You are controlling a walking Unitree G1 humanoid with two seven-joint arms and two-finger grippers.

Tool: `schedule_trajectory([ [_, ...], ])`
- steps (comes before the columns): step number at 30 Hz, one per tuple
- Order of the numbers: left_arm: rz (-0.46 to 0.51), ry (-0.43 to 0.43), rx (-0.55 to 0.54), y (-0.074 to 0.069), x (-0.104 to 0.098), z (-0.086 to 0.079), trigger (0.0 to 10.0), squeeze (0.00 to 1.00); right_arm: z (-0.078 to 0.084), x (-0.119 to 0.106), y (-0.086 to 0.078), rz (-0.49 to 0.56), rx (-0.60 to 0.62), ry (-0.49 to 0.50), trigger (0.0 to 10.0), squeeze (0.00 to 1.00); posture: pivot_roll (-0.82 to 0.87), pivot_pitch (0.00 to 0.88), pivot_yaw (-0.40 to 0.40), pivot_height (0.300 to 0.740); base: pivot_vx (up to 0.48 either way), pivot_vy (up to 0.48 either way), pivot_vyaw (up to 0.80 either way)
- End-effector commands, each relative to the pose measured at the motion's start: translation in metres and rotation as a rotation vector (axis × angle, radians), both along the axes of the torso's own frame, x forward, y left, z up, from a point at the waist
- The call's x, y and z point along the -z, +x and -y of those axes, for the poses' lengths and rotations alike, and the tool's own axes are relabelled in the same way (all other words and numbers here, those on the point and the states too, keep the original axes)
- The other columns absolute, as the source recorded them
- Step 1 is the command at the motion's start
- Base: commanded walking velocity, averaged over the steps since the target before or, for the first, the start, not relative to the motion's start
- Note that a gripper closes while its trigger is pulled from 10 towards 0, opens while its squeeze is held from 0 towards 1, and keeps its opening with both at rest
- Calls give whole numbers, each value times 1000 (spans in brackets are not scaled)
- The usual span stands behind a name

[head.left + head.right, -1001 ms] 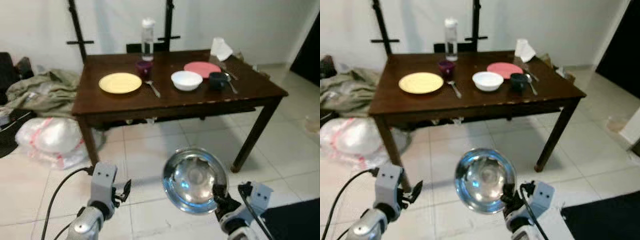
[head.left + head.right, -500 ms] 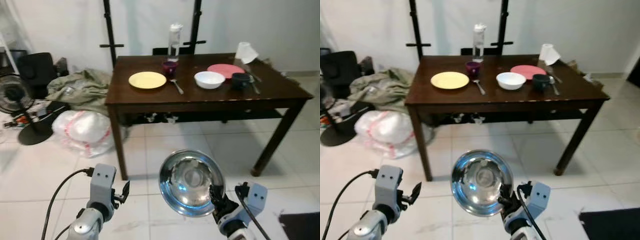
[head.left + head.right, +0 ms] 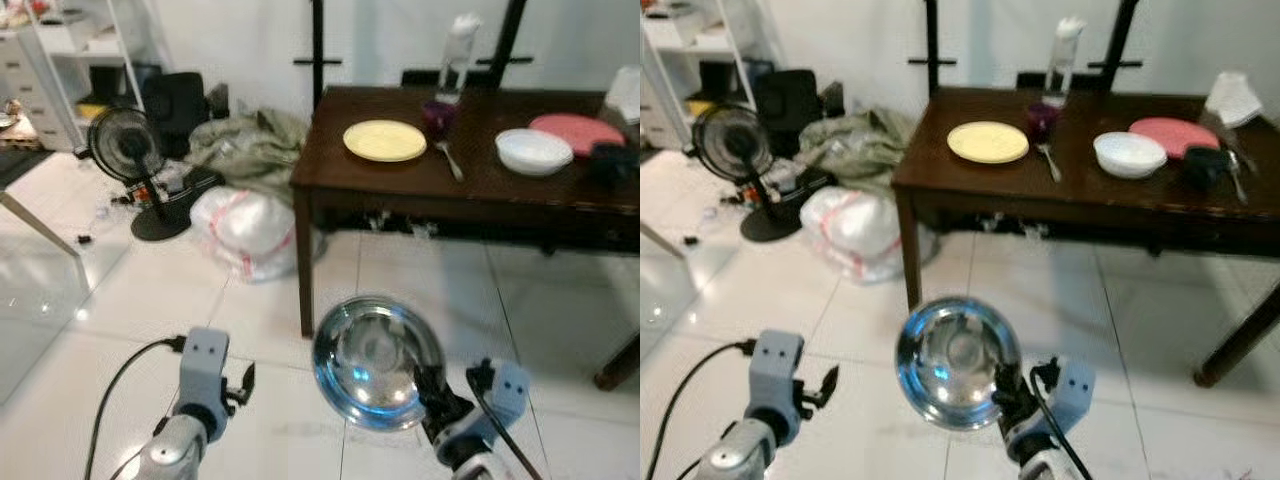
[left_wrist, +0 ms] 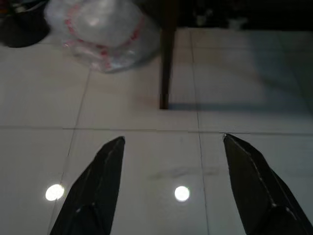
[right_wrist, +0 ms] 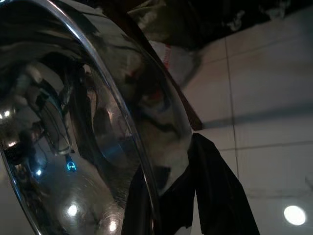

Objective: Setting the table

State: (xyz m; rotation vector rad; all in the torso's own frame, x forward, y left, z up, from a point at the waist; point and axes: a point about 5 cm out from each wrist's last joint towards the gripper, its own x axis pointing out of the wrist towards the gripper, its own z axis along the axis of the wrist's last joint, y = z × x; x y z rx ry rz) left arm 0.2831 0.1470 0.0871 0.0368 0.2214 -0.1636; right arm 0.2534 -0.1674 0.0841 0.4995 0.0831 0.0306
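Observation:
My right gripper (image 3: 428, 398) is shut on the rim of a shiny steel bowl (image 3: 376, 362), held upright low in front of me; the wrist view has the bowl (image 5: 73, 137) close up with a black finger (image 5: 215, 191) clamped on its edge. The left gripper (image 4: 171, 147) is open over the tiled floor, holding nothing. Ahead to the right stands a dark wooden table (image 3: 400, 190) with a yellow plate (image 3: 385, 140), a purple cup (image 3: 436, 117), a spoon (image 3: 447, 160), a white bowl (image 3: 533, 151), a pink plate (image 3: 577, 131), a dark cup (image 3: 607, 161) and a clear bottle (image 3: 457, 45).
A white plastic bag (image 3: 245, 232) and a heap of cloth (image 3: 250, 145) lie left of the table. A black fan (image 3: 130, 160) stands on the floor further left, with shelves (image 3: 70, 60) behind. Another table's leg shows at far left. White paper (image 3: 1232, 97) sits on the table's far corner.
The whole view has swung left: the table has shifted to the right and the fan, shelves and another table's leg have come in. The steel bowl stays held in my right gripper.

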Motion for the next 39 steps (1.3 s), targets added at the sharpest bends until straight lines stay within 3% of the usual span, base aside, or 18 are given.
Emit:
schedule_trajectory([
  [1,-44,20,-24,-5,10,-6,10000,0,-4,1,-2,0,-16,3,10000,0,-5,44,71,740,0,0,788],
  [17,-35,66,-131,0,11,-15,10000,0,-11,-3,-3,25,-56,15,10000,0,-2,50,68,740,0,0,788],
  [21,-55,95,-204,2,14,-23,10000,0,-16,-7,-3,48,-90,-5,10000,0,-4,52,68,740,458,0,716],
  [39,-54,93,-233,4,16,-23,10000,0,-19,-6,-2,46,-106,-52,10000,0,-4,52,68,740,458,0,0],
])
